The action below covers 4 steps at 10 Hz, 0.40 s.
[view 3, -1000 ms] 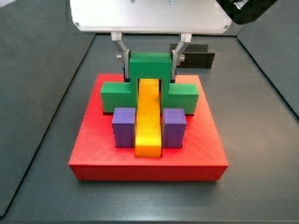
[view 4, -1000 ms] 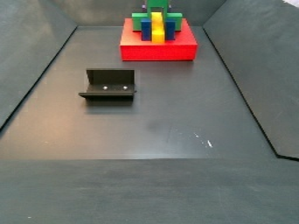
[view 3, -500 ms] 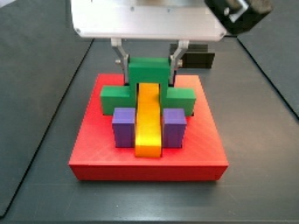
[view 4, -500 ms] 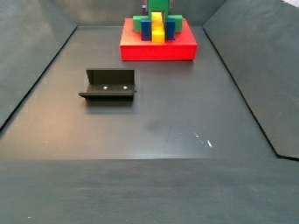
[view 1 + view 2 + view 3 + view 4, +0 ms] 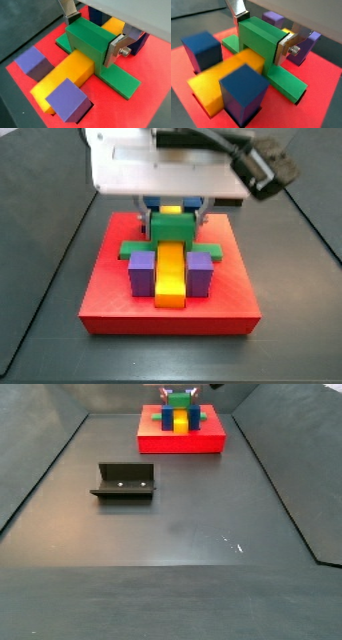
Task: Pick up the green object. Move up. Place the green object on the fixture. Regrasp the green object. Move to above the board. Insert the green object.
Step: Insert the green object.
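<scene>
gripper [image 5: 171, 216] over board's [image 5: 107, 303] rear, fingers either side of green object [image 5: 170, 227] | green object on board, straddling bar [image 5: 170, 273] | posts [image 5: 142, 273] flank bar | fixture [image 5: 124, 481] well apart, on floor

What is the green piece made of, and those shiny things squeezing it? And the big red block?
The green object looks like matte plastic: flat, even colour, sharp moulded edges. The gripper has closed its fingers on the piece's raised middle; they look like bare metal, silvery with a screw head. The board seems plastic too, with a fine lined surface, perhaps 3D-printed, though that is uncertain.
</scene>
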Available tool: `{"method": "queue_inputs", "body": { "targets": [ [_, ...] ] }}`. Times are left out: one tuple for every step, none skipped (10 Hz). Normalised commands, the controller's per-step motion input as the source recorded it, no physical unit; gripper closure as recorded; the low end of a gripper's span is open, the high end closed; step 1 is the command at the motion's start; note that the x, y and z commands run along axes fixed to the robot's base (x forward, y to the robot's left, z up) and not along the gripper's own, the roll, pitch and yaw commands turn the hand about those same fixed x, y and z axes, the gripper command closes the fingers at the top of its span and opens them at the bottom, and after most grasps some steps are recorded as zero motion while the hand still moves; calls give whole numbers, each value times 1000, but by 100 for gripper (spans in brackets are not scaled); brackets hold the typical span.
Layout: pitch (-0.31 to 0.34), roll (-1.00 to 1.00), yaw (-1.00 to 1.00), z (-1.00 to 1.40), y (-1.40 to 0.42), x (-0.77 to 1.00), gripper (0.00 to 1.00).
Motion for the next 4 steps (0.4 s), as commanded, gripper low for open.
{"method": "queue_inputs", "body": {
  "targets": [
    [0,120,0,-363,-97,0,100],
    [0,24,0,0,-9,0,100],
    [-13,0,0,0,0,-54,100],
    [0,0,0,0,0,-9,100]
  ]
}}
